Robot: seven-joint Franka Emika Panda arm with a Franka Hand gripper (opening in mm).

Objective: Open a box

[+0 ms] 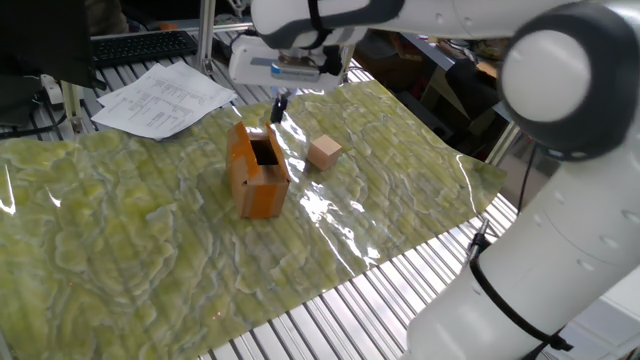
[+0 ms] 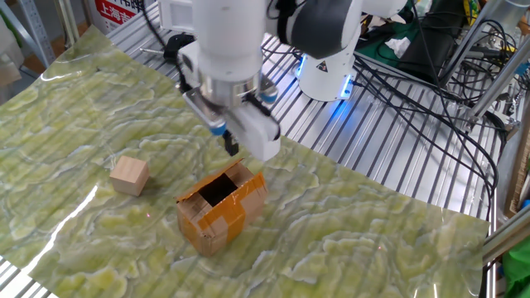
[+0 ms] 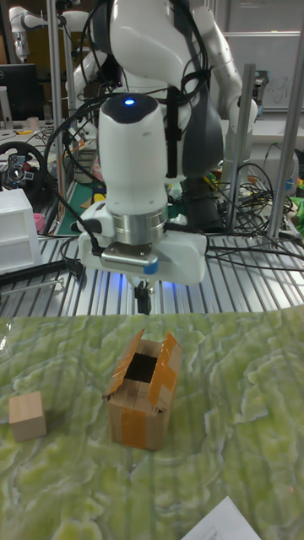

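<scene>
The orange-brown cardboard box (image 1: 257, 173) (image 2: 222, 207) (image 3: 144, 391) stands upright on the green mat, its top flaps raised and its dark inside showing. My gripper (image 1: 278, 108) (image 2: 231, 146) (image 3: 143, 299) hangs just above and behind the box's rear flap, apart from it. Its two dark fingers are pressed together with nothing between them.
A small plain tan cube (image 1: 324, 152) (image 2: 130, 175) (image 3: 27, 415) lies on the mat beside the box. White papers (image 1: 163, 97) rest at the mat's far corner. The robot base (image 2: 327, 66) and cables sit on the slatted metal table behind the mat.
</scene>
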